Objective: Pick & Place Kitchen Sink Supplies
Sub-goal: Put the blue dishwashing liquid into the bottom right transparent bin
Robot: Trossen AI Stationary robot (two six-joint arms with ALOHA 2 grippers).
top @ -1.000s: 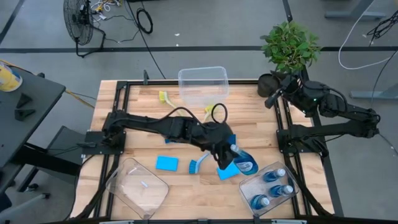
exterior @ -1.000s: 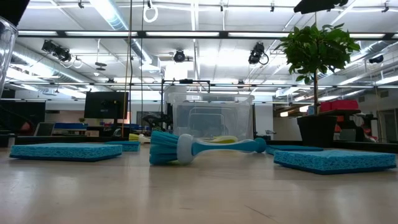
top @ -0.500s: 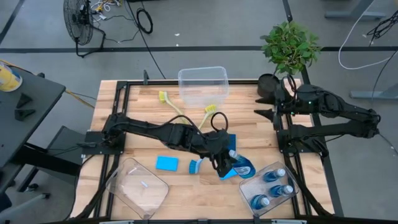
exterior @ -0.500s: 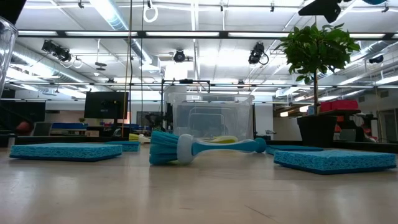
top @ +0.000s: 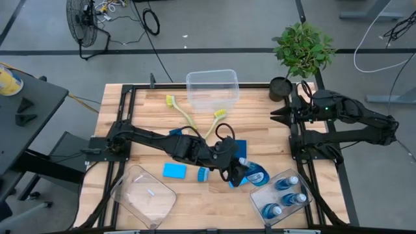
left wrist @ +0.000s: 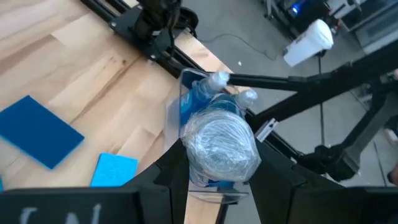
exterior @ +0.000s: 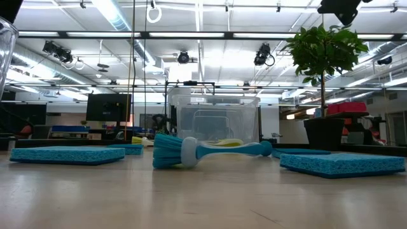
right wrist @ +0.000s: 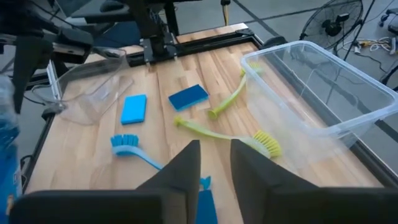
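Soap bottle in hand: a small blue soap bottle (top: 254, 173) with a clear cap, held just beside the near-right clear bin (top: 268, 194), on that bin's upper-left side in the high view; the left wrist view shows its cap end (left wrist: 222, 148) pinched between the two dark fingers.
Left gripper: the left gripper (top: 238, 171) reaches across the wooden table (top: 149, 104) from the left edge and is clenched on that bottle.
Soap bottles in the bin: three more small blue bottles (top: 285, 195) lie inside the near-right clear bin.
Blue dish brush: the blue brush (top: 203, 173) lies on the table left of the held bottle, partly under the left arm; the low view shows it on its side (exterior: 203, 151) in front of the far bin.
Yellow-green dish brushes: one (top: 178, 108) lies left of the far clear bin (top: 212, 89), the other (top: 214, 121) just below that bin.
Sponges: a light blue sponge (top: 173, 170) lies left of the blue brush; a dark blue sponge (top: 238, 146) shows above the held bottle, beside the arm; another dark blue one (top: 175, 132) peeks out by the arm's elbow.
Right gripper: the right gripper (top: 281, 114) hovers at the table's right edge, below the potted plant (top: 303, 47), well apart from the bottle; its fingers (right wrist: 184, 175) stand close with a narrow gap and grasp nothing.
Empty bin: a third clear bin (top: 144, 195) sits at the near-left corner, well left of the blue brush.
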